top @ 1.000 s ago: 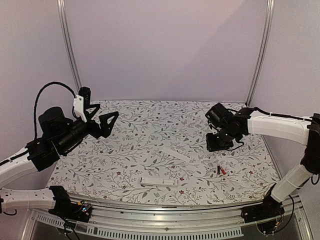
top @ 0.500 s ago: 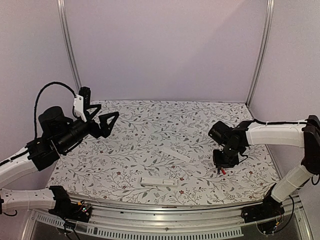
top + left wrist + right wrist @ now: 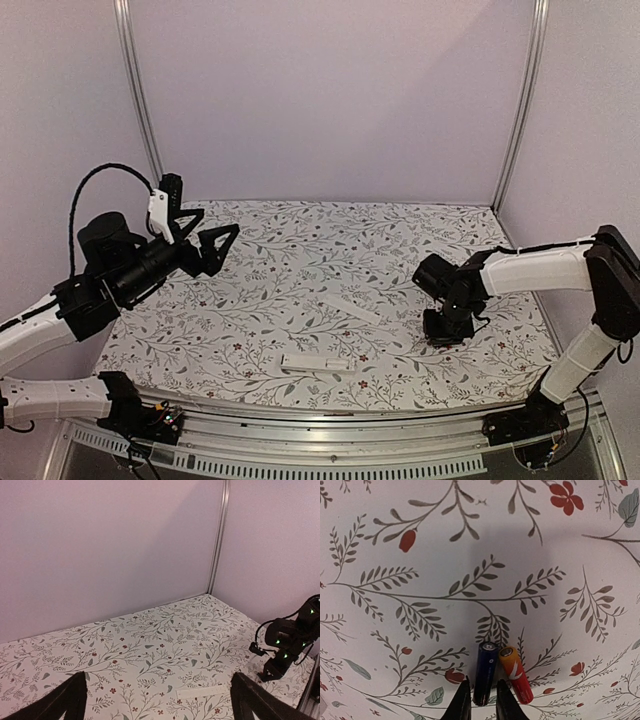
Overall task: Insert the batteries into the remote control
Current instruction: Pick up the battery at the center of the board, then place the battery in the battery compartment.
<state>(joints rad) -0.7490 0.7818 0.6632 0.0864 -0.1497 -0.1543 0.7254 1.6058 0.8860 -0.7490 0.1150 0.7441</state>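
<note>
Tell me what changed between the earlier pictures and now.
The right gripper came down and nearer, narrowing its jaws around the dark blue cylindrical battery; whether it grips yet is unclear. The red cylindrical battery lies beside it. The open left gripper, long white plastic remote control and thin white cover plate stayed put.

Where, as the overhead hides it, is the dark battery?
Right wrist view: the dark battery lies between the fingertips of the right gripper, beside the red battery.
</note>
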